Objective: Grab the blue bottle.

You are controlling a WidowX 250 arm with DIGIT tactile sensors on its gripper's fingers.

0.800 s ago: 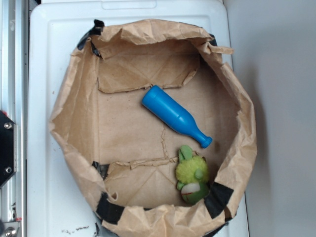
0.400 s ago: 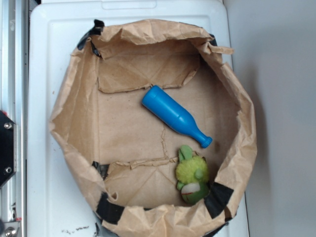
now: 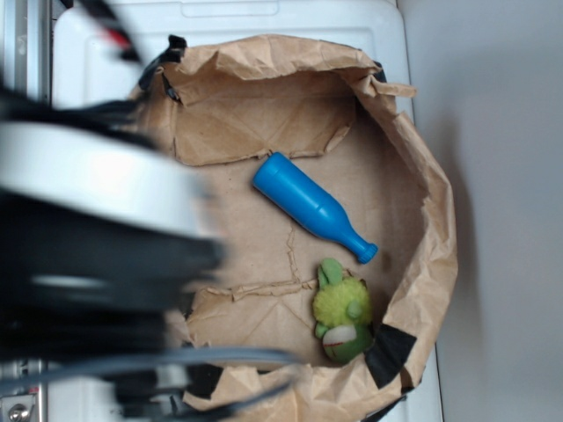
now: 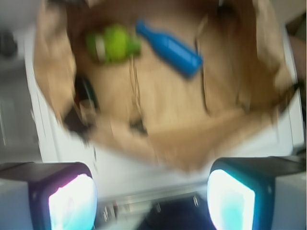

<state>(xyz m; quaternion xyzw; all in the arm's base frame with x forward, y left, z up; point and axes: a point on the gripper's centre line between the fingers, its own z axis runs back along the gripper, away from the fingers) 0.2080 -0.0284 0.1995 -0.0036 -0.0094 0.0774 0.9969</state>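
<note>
A white plastic bin lid (image 3: 229, 13) served as the work surface, with plain grey floor (image 3: 501, 211) to its right in the exterior view. On the lid sat a crumpled brown paper bag (image 3: 422, 202), rolled down into a wide, shallow basin with torn, creased walls and patches of black tape (image 3: 387, 347) at its rim. The blue bottle (image 3: 312, 207), smooth and glossy with a cylindrical body tapering to a narrow neck, lay on its side near the centre of the bag's floor, neck pointing toward the lower right. Just below its neck, apart from it, lay a fuzzy green-yellow plush toy (image 3: 341, 312). The robot arm (image 3: 97, 237) was a large black-and-white blur covering the left of the frame. In the blurred wrist view, the gripper (image 4: 151, 196) had its two pale fingers (image 4: 72, 201) spread wide at the bottom corners, holding nothing, well short of the bottle in the upper middle.
</note>
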